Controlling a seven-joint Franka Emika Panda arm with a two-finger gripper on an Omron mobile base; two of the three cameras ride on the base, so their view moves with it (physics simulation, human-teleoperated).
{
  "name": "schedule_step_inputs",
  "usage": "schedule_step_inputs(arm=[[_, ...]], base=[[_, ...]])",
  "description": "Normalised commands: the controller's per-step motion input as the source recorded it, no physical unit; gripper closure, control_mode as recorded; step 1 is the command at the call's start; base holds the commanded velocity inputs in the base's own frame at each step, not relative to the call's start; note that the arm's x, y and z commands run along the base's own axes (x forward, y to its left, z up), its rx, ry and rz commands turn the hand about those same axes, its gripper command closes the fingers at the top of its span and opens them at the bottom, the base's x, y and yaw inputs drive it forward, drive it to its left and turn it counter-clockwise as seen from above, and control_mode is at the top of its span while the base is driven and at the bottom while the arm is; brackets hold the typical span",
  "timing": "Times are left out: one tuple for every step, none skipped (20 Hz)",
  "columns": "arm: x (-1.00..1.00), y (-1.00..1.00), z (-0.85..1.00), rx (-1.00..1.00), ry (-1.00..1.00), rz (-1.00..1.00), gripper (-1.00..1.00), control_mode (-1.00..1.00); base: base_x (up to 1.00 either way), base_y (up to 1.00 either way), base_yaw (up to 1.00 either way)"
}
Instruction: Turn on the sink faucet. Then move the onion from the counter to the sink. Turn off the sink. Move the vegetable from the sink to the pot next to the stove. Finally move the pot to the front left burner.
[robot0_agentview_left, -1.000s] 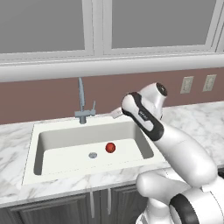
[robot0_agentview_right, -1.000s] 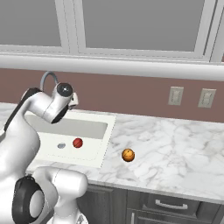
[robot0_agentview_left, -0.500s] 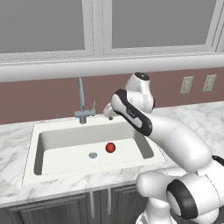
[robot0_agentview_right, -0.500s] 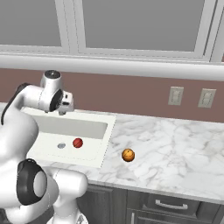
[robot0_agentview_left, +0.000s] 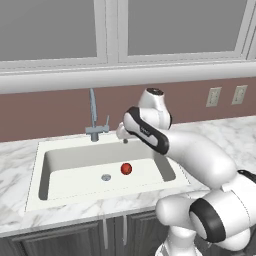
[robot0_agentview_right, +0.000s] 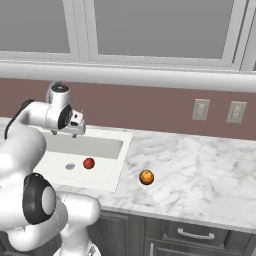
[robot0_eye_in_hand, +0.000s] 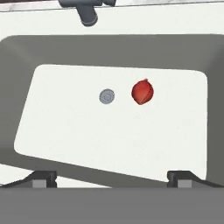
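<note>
Onion lies apparently well beyond spread jaws.

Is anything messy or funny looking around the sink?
Nothing looks spilled or broken. The red onion lies loose in the sink beside the drain, and an orange ball sits alone on the counter.

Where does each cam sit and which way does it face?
Left base view: behind the arm, to its left, looking forward and down at the sink, faucet and onion; the arm rises from lower right.
Right base view: behind, to its right, facing the counter and an orange ball; the arm rises from lower left.
Hand view: on the hand, looking down into the sink; the open gripper shows at the bottom.
Shared: sink, drain, onion.
</note>
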Motion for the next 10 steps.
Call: schedule_step_inputs(arm=[[0.00,0.00,-0.51,0.00,0.00,0.00,-1.00,-1.00],[0.00,0.00,-0.51,0.00,0.00,0.00,-1.00,-1.00],[0.00,0.00,-0.47,0.00,0.00,0.00,-1.00,-1.00],[0.00,0.00,-0.47,0.00,0.00,0.00,-1.00,-1.00],[0.06,0.00,-0.46,0.00,0.00,0.00,-1.00,-1.00],[0.08,0.00,-0.40,0.00,0.00,0.00,-1.00,-1.00],[0.08,0.00,-0.36,0.00,0.00,0.00,-1.00,-1.00],[0.16,0.00,-0.34,0.00,0.00,0.00,-1.00,-1.00],[0.17,0.00,-0.34,0.00,0.03,0.00,-1.00,-1.00],[0.16,0.00,-0.37,0.00,0.01,0.00,-1.00,-1.00]], base=[[0.00,0.00,0.00],[0.00,0.00,0.00],[0.00,0.00,0.00],[0.00,0.00,0.00],[0.00,0.00,0.00],[0.00,0.00,0.00],[0.00,0.00,0.00],[0.00,0.00,0.00],[0.00,0.00,0.00],[0.00,0.00,0.00]])
